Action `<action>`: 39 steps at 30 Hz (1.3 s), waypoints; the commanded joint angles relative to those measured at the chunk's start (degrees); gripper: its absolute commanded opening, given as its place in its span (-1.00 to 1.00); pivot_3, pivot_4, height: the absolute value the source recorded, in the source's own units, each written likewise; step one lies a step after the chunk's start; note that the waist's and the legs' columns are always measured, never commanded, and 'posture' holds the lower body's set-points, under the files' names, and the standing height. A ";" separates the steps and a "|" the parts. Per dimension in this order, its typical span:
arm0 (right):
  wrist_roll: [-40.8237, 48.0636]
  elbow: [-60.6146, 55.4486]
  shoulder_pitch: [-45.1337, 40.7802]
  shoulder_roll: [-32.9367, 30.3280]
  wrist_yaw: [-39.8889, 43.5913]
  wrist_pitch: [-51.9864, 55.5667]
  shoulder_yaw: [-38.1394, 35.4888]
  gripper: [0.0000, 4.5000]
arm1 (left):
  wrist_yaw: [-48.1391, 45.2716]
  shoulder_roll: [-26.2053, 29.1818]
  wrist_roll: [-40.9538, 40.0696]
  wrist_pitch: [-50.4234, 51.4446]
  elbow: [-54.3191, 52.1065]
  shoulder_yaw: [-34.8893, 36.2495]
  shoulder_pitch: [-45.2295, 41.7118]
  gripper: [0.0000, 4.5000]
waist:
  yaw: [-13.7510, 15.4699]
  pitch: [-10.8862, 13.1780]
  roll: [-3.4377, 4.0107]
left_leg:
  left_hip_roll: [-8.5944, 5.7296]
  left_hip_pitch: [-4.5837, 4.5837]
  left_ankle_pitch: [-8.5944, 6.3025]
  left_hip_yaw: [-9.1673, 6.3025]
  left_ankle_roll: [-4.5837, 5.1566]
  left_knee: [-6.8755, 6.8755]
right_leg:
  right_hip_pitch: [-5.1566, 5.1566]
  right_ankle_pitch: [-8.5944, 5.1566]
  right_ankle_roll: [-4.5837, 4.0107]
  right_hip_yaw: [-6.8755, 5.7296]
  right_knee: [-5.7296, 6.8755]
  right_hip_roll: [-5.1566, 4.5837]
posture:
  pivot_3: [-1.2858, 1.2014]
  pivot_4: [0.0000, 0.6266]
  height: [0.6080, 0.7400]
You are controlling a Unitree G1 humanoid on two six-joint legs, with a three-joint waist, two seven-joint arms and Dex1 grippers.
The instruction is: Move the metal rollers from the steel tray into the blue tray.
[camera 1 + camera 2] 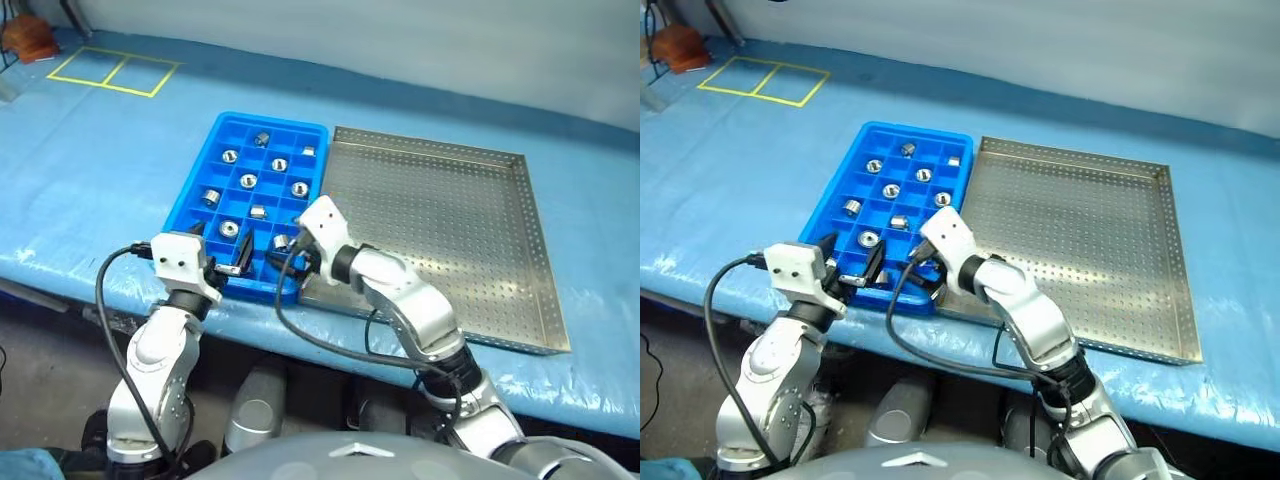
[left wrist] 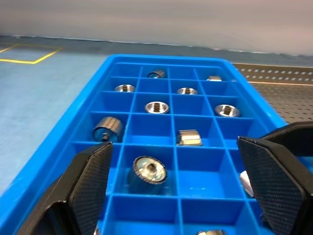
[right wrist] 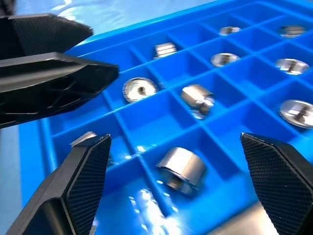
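Observation:
Several metal rollers (image 1: pixel 248 181) lie in compartments of the blue tray (image 1: pixel 270 118). To its right stands the steel tray (image 1: pixel 450 220), its perforated floor bare where it shows. My left gripper (image 2: pixel 173 144) is open at the blue tray's near edge, pointing along the tray, with nothing between its fingers. My right gripper (image 3: pixel 174 139) hangs open over the blue tray's near right corner. One roller (image 3: pixel 182 169) lies on its side in the compartment below its fingers. The left gripper's fingers (image 3: pixel 49 83) show close by in the right wrist view.
The table has a blue cover (image 1: pixel 100 200), with yellow tape squares (image 1: pixel 110 70) at the far left and a brown object (image 1: pixel 30 40) in the far left corner. Black cables (image 1: pixel 105 300) loop from both wrists near the table's front edge.

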 commanded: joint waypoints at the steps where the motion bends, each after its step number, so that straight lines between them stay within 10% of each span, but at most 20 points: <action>1: 1.15 -5.25 2.01 0.00 -2.64 -0.64 -4.12 0.99 | -1.76 0.71 -0.97 0.18 1.24 -0.74 -2.72 1.00 | -2.11 0.00 0.00 | 0.00 0.03 0.00 0.00 0.00 0.01 | 0.03 0.01 0.00 0.01 0.02 0.00 | 0.18 -0.52 1.00; 13: -1.10 -12.47 15.32 -0.16 -11.54 -7.49 -9.70 0.99 | -3.22 1.83 1.10 -1.71 8.77 -0.40 -10.81 1.00 | -9.72 -0.01 0.00 | -0.01 0.07 0.00 -0.06 0.02 0.00 | 0.06 0.28 0.18 0.04 0.13 0.01 | 0.10 -0.52 1.00; 31: -0.54 -15.38 22.06 2.09 -16.92 -8.23 -9.27 0.99 | -0.70 2.84 4.11 -3.58 9.08 1.27 -10.98 1.00 | -10.60 -0.01 -0.01 | -0.03 0.08 0.03 -0.07 0.05 0.10 | 0.11 0.26 0.38 0.07 0.19 0.00 | 0.15 -0.52 1.00; 33: 0.26 -15.34 22.06 2.14 -16.83 -7.78 -9.73 0.82 | -0.63 2.70 3.85 -3.64 8.86 1.43 -10.69 1.00 | -10.39 -0.01 -0.01 | -0.03 0.08 0.03 -0.08 0.05 0.10 | 0.10 0.26 0.38 0.07 0.20 0.00 | 0.15 -0.52 1.00; 39: 1.56 -15.52 21.92 1.95 -16.66 -6.99 -10.20 0.02 | -0.59 2.43 3.45 -3.91 8.53 1.70 -10.30 0.16 | -9.74 -0.01 -0.01 | -0.03 0.08 0.04 -0.07 0.05 0.12 | 0.11 0.26 0.38 0.07 0.22 0.00 | 0.16 -0.52 1.00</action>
